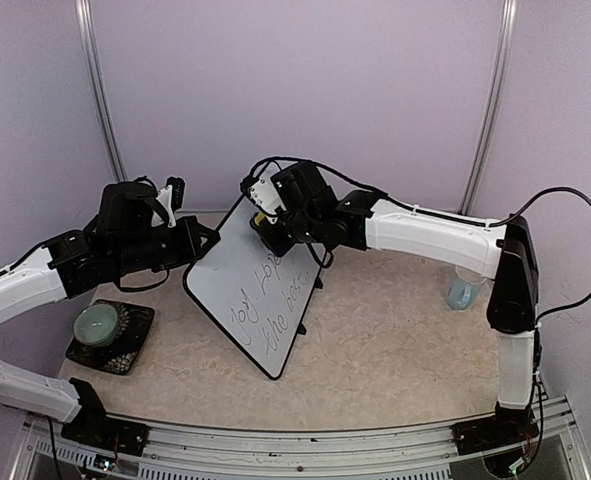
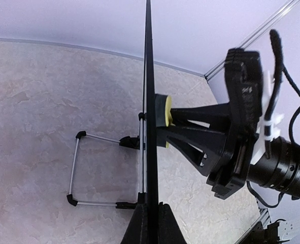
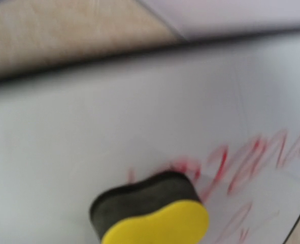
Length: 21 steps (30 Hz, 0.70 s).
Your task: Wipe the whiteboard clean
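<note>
The left gripper (image 1: 201, 243) is clamped on the left edge of the large flat black-framed whiteboard (image 1: 230, 268), which is held tilted at mid-table with its long axis running nearward. The right gripper (image 1: 266, 226) is closed on a yellow sponge eraser (image 3: 155, 216), apparently pressed against the board's far end. The handwriting (image 1: 272, 303) lies nearward of it.

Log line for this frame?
left gripper: clamps whiteboard edge | right gripper: holds eraser against whiteboard | writing: mostly unerased

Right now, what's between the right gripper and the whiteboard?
A yellow eraser, held by the right gripper, touching the whiteboard; the left wrist view shows it edge-on.
</note>
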### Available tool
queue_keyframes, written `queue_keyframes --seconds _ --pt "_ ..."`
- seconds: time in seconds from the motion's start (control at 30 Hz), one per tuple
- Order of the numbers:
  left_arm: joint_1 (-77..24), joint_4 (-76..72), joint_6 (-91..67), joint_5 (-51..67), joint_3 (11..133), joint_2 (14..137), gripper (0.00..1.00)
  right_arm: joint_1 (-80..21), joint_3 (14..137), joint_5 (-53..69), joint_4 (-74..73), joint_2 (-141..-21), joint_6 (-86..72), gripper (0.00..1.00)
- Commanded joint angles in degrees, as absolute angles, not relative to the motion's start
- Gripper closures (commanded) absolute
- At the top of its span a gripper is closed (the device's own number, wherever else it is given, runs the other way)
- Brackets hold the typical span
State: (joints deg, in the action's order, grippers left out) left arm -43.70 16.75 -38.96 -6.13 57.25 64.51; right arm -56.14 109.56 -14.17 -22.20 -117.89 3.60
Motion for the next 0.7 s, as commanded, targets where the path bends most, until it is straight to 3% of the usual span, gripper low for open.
queue_keyframes --seconds 0.0,0.27,0.67 --pt "-45.5 17.8 -38.2 -0.3 58.7 63.8 1.0 -56.3 102.5 -13.1 -23.1 -116.6 3.4 1.0" --pt "-45.8 17.7 -38.4 -0.5 58.4 63.6 1.0 -56.3 99.8 -12.1 -22.6 -114.7 2.8 1.0" --pt "-46.1 17.6 -38.5 -0.9 58.1 63.6 1.0 -56.4 114.8 -11.9 -24.5 -120.6 3.9 1.0"
